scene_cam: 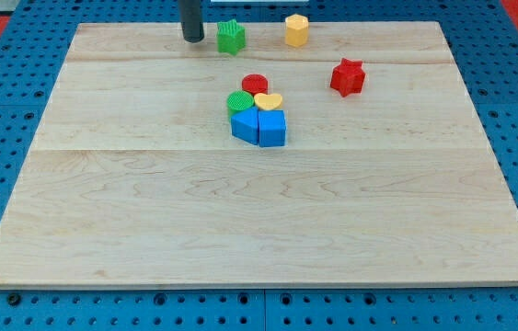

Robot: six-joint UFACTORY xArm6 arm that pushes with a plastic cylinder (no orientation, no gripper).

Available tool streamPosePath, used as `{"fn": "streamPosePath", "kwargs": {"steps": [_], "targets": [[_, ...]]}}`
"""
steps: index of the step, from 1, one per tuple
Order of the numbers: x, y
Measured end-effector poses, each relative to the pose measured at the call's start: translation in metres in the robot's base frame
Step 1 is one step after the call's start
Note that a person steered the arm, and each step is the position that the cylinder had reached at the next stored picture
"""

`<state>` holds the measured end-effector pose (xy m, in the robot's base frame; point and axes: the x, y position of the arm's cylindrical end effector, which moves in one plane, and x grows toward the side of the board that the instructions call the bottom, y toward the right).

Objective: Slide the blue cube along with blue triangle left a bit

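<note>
The blue cube (pixel 273 128) sits near the board's middle, touching the blue triangle (pixel 245 124) on its left. A green round block (pixel 240 100), a red round block (pixel 255 85) and a yellow heart block (pixel 269 101) crowd against their top sides. My tip (pixel 192 39) is near the view's top edge, up and to the left of the blue pair, well apart from them. It stands just left of a green star block (pixel 231 37).
A yellow hexagon block (pixel 296 30) lies at the view's top, right of the green star. A red star block (pixel 348 77) lies to the right of the cluster. The wooden board (pixel 259 221) rests on a blue pegboard.
</note>
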<state>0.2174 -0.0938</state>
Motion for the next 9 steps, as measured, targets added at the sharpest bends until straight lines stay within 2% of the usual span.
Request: {"fn": "streamPosePath", "kwargs": {"steps": [1, 3, 4, 5, 6, 7, 8, 9], "targets": [[0.010, 0.020], [0.015, 0.099], [0.018, 0.088], [0.059, 0.095], [0.099, 0.143], [0.162, 0.159], [0.206, 0.139], [0.211, 0.083]]}}
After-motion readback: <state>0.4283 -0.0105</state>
